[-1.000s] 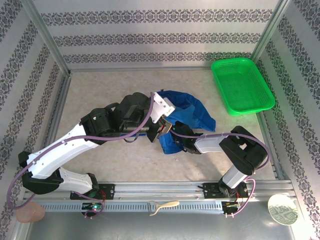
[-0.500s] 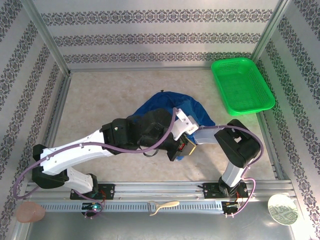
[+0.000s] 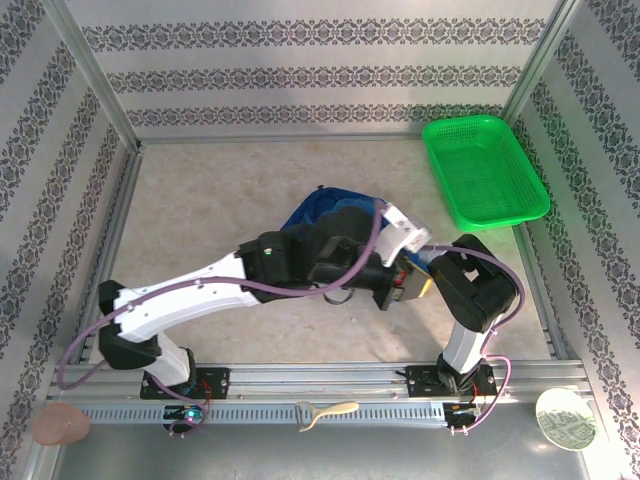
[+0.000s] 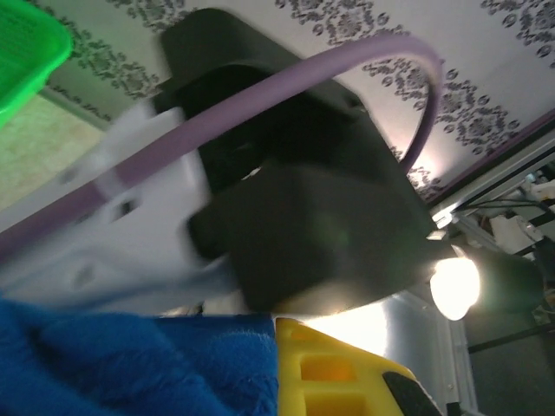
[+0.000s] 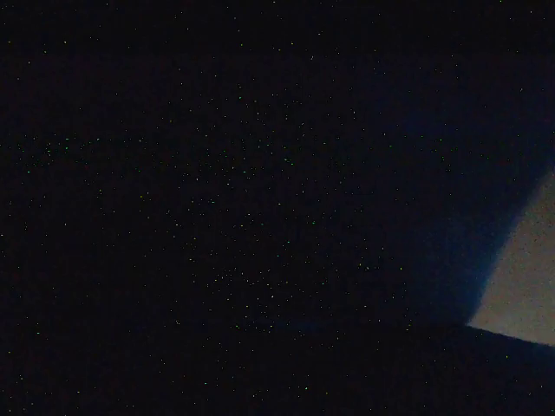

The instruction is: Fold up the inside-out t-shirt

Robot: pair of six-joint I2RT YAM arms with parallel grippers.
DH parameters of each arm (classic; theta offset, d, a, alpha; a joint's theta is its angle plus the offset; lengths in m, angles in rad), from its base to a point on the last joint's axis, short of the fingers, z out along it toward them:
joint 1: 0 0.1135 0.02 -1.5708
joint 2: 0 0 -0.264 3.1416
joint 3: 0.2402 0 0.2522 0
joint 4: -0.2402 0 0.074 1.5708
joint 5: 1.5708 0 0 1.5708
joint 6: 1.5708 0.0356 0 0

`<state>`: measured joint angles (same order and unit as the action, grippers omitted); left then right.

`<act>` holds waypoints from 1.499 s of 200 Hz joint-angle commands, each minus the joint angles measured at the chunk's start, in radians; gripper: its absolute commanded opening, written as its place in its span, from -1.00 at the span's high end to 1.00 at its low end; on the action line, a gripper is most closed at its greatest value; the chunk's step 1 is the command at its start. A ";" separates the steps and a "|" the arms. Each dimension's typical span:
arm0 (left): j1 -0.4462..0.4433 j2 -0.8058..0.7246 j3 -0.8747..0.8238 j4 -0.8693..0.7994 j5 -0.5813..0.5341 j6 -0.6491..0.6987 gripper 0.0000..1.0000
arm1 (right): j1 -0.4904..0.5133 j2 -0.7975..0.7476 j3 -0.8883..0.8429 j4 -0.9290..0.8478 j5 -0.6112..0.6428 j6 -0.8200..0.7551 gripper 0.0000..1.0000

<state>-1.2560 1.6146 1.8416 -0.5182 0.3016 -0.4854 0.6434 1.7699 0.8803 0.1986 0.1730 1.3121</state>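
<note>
Beige surface (image 3: 200,205), patterned walls (image 3: 300,75). My left claw (image 3: 408,288) clenches the t-shirt (image 3: 315,212); my right claw, I cannot tell.

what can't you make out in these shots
- t-shirt: top view, mostly covered by the left arm; folds and tag hidden
- right gripper: top view, buried under the left arm's wrist; open or shut unclear
- right wrist view: nearly black, no detail readable
- left wrist view: motion-blurred; t-shirt cut off by the bottom edge
</note>
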 commanded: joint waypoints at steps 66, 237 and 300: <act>-0.076 -0.010 -0.050 0.410 0.214 -0.157 1.00 | -0.145 0.009 -0.082 -0.007 -0.047 0.003 -0.93; -0.063 -0.085 -0.132 0.396 0.013 -0.032 1.00 | -0.120 0.184 0.378 -0.961 0.219 0.179 -0.97; -0.056 -0.075 -0.125 0.395 -0.002 -0.033 1.00 | -0.145 0.292 0.300 -0.724 -0.040 0.244 -0.42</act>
<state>-1.2793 1.5593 1.6794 -0.2535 0.2024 -0.5499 0.5186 1.9755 1.2709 -0.6308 0.3309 1.5066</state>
